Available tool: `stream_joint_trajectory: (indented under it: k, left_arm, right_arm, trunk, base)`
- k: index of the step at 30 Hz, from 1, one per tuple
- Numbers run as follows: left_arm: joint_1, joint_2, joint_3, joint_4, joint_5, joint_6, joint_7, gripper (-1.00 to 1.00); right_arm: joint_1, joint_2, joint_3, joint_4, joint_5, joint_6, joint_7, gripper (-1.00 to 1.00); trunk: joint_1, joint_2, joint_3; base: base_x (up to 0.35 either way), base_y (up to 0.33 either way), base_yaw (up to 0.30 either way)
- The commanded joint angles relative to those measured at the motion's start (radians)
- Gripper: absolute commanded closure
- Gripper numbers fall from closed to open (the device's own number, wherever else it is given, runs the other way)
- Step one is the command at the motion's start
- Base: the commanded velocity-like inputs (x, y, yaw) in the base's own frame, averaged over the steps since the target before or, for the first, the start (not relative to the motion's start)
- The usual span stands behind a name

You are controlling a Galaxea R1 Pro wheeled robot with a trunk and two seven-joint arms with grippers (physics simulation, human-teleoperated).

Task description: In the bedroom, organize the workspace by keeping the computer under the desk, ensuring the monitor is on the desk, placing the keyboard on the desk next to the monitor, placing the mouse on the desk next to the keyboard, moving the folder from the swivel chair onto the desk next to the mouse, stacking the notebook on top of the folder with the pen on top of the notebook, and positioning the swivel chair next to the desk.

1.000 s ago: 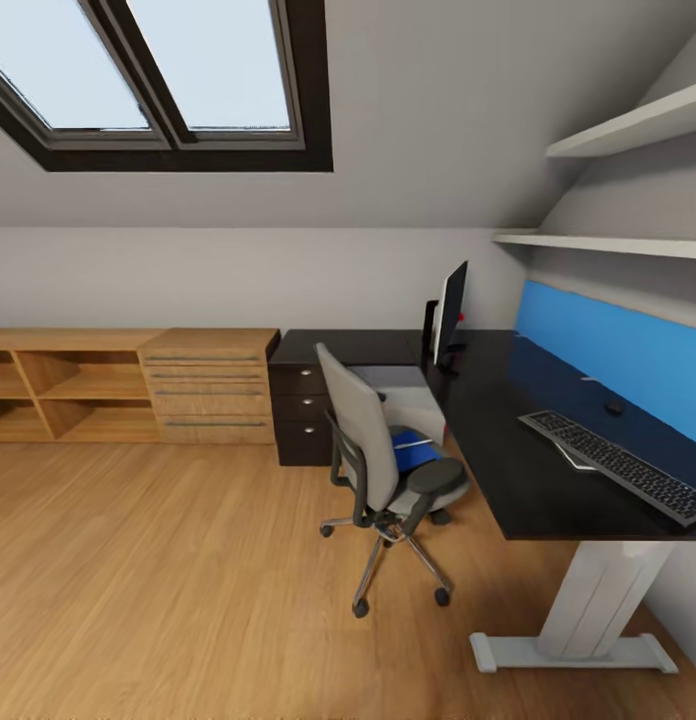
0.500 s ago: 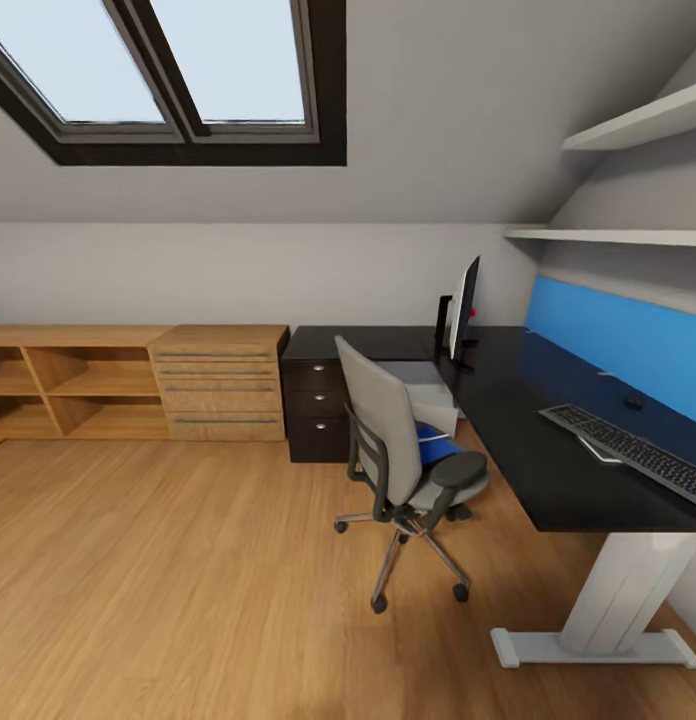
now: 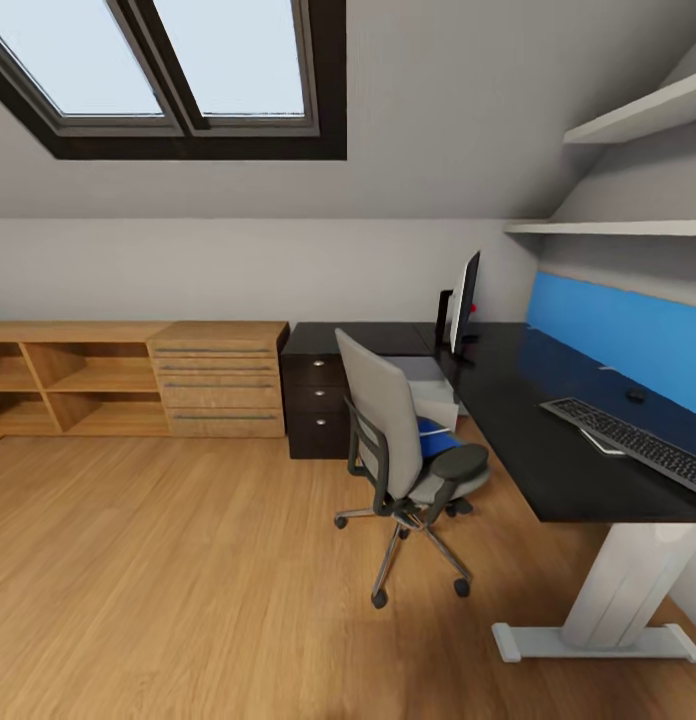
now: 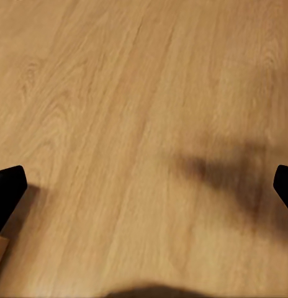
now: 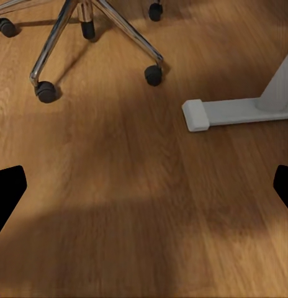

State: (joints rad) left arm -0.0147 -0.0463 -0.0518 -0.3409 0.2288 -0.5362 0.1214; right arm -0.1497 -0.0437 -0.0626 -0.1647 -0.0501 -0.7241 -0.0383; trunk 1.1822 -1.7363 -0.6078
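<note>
The blue folder (image 3: 435, 441) lay on the seat of the swivel chair (image 3: 403, 456), and the chair stood on the wooden floor (image 3: 188, 570) just beside the front edge of the black desk (image 3: 533, 420), its back turned away from the desk. On the desk, the monitor (image 3: 464, 299) stood upright at the far end, the keyboard (image 3: 633, 442) lay at the near end, and the mouse (image 3: 636, 396) sat behind the keyboard, near the blue wall panel (image 3: 628, 345). A light box (image 3: 428, 392) stood under the desk, behind the chair.

The left gripper (image 4: 144, 186) was spread wide above bare floor. The right gripper (image 5: 144, 189) was spread wide too, above the floor near the chair's wheels (image 5: 153, 74) and the desk's foot (image 5: 234, 113).
</note>
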Motion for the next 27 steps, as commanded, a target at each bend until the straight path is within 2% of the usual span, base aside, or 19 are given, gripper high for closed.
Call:
stream_joint_trajectory:
  k: [1, 7, 9, 10, 11, 13, 14, 15, 16, 17, 18, 20, 22, 23, 25, 27]
  left_arm:
    - [-0.001, 0.0, -0.006, -0.001, 0.006, -0.003, 0.005, -1.0]
    - [-0.001, -0.012, -0.008, -0.062, 0.004, 0.01, 0.006, -1.0]
    - [-0.001, -0.023, -0.009, -0.12, 0.003, 0.06, 0.006, -1.0]
    - [-0.001, -0.029, -0.01, -0.175, 0.002, 0.12, 0.007, -1.0]
    - [-0.001, -0.038, -0.011, -0.422, -0.011, 0.41, 0.016, -1.0]
    - [-0.006, -0.039, -0.011, -0.514, -0.02, 0.522, 0.028, -1.0]
    - [-0.018, -0.04, -0.011, -0.596, -0.029, 0.623, 0.042, -1.0]
    - [-0.028, -0.04, -0.011, -0.632, -0.032, 0.666, 0.049, -1.0]
    - [-0.054, -0.041, -0.01, -0.684, -0.037, 0.734, 0.058, -1.0]
    - [-0.134, -0.045, -0.01, -0.719, -0.039, 0.811, 0.067, -1.0]
    - [-0.187, -0.047, -0.01, -0.701, -0.04, 0.835, 0.069, -1.0]
    - [-0.247, -0.049, -0.01, -0.66, -0.039, 0.855, 0.073, -1.0]
    - [-0.311, -0.053, -0.009, -0.604, -0.038, 0.871, 0.074, -1.0]
    - [-0.373, -0.056, -0.009, -0.536, -0.037, 0.883, 0.073, -1.0]
    - [-0.431, -0.058, -0.009, -0.464, -0.037, 0.89, 0.072, -1.0]
    - [-0.51, -0.064, -0.008, -0.344, -0.038, 0.896, 0.068, -1.0]
  right_arm:
    - [-0.001, -0.002, -0.001, -0.001, -0.005, -0.005, 0.003, -1.0]
    - [-0.002, -0.007, 0.001, -0.033, -0.003, -0.023, 0.004, -1.0]
    - [-0.002, -0.004, 0.004, -0.068, -0.001, -0.028, 0.005, -1.0]
    - [-0.002, 0.0, 0.005, -0.093, 0.0, -0.027, 0.005, -1.0]
    - [-0.027, 0.026, 0.007, -0.165, 0.001, 0.007, 0.004, -1.0]
    - [-0.057, 0.031, 0.007, -0.185, 0.001, 0.04, 0.003, -1.0]
    - [-0.099, 0.035, 0.007, -0.2, 0.001, 0.086, 0.002, -1.0]
    - [-0.123, 0.037, 0.007, -0.204, 0.001, 0.115, 0.002, -1.0]
    - [-0.176, 0.039, 0.007, -0.21, 0.0, 0.185, 0.001, -1.0]
    - [-0.29, 0.04, 0.007, -0.211, -0.001, 0.361, -0.005, -1.0]
    - [-0.343, 0.041, 0.007, -0.21, -0.002, 0.451, -0.008, -1.0]
    - [-0.389, 0.04, 0.006, -0.21, -0.003, 0.528, -0.01, -1.0]
    - [-0.428, 0.04, 0.004, -0.208, -0.004, 0.584, -0.012, -1.0]
    - [-0.458, 0.04, 0.003, -0.206, -0.006, 0.621, -0.012, -1.0]
    - [-0.481, 0.04, 0.002, -0.202, -0.007, 0.646, -0.013, -1.0]
    - [-0.505, 0.042, 0.0, -0.192, -0.01, 0.681, -0.017, -1.0]
  trunk:
    - [0.004, -0.008, -0.004]
    - [0.027, -0.05, -0.023]
    - [0.035, -0.064, -0.029]
    - [0.038, -0.071, -0.032]
    - [0.042, -0.078, -0.036]
    - [0.05, -0.092, -0.042]
    - [0.054, -0.099, -0.045]
    - [0.058, -0.106, -0.048]
    - [0.061, -0.113, -0.051]
    - [0.065, -0.12, -0.054]
    - [0.069, -0.127, -0.057]
    - [0.077, -0.141, -0.064]
    - [0.084, -0.155, -0.07]
    - [0.088, -0.162, -0.073]
    - [0.096, -0.176, -0.079]
    - [0.104, -0.19, -0.086]
  base:
    - [0.0, 0.0, 0.0]
    - [0.0, 0.0, 0.0]
    - [0.0, 0.0, 0.0]
    - [0.0, 0.0, 0.0]
    - [0.0, 0.0, 0.0]
    - [0.0, 0.0, 0.0]
    - [0.0, 0.0, 0.0]
    - [0.0, 0.0, 0.0]
    - [0.0, 0.0, 0.0]
    - [0.0, 0.0, 0.0]
    - [0.0, 0.0, 0.0]
    - [0.0, 0.0, 0.0]
    - [0.0, 0.0, 0.0]
    - [0.0, 0.0, 0.0]
    - [0.0, 0.0, 0.0]
    - [0.0, 0.0, 0.0]
